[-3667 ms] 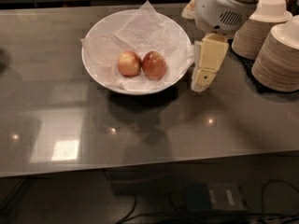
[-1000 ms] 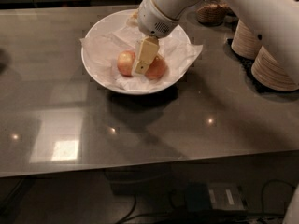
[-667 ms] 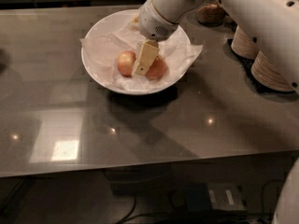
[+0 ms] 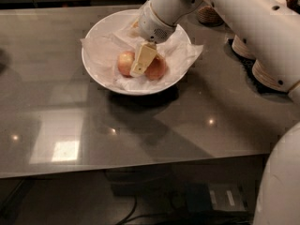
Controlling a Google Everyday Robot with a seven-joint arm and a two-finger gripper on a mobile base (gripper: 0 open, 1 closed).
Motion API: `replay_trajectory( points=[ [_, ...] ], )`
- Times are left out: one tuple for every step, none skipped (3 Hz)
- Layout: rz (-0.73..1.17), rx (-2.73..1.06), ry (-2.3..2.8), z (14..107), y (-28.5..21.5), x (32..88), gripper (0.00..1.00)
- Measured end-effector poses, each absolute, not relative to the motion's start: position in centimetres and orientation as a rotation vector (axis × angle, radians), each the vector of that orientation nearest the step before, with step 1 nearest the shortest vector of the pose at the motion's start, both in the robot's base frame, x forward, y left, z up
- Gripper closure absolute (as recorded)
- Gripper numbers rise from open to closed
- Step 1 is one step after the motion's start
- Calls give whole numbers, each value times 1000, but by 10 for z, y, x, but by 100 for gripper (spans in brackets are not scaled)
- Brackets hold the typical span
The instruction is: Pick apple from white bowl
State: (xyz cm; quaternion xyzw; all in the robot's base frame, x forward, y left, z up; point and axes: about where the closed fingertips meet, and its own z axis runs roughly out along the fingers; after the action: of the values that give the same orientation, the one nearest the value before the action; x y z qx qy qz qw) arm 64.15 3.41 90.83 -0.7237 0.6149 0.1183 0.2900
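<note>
The white bowl [image 4: 98,71], lined with crinkled white paper, stands on the dark table at the upper middle of the camera view. Two apples lie in it. The paler yellow-pink apple [image 4: 124,63] is on the left and a darker red apple [image 4: 158,69] is on the right. My gripper [image 4: 140,64] reaches down into the bowl from the upper right. Its cream tip sits between the two apples, against the right side of the paler one, and covers part of each.
Stacks of beige paper bowls [image 4: 265,75] stand at the right edge, partly behind my white arm [image 4: 225,8]. A small brownish container [image 4: 208,16] sits to the right of the bowl's back edge. The table's front edge [image 4: 140,165] runs across the lower part of the view.
My gripper has moved from the right of the bowl into it, between the two apples. Over the last second it has barely shifted. The apples have not moved.
</note>
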Motion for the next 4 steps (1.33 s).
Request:
replay_trajectory(
  points=[
    [328,-1946,1642,901,39,645,27],
    [341,-1967,1641,893,45,646,34],
    [352,-1999,1639,879,50,653,41],
    [353,-2002,1646,875,49,655,36]
  ],
)
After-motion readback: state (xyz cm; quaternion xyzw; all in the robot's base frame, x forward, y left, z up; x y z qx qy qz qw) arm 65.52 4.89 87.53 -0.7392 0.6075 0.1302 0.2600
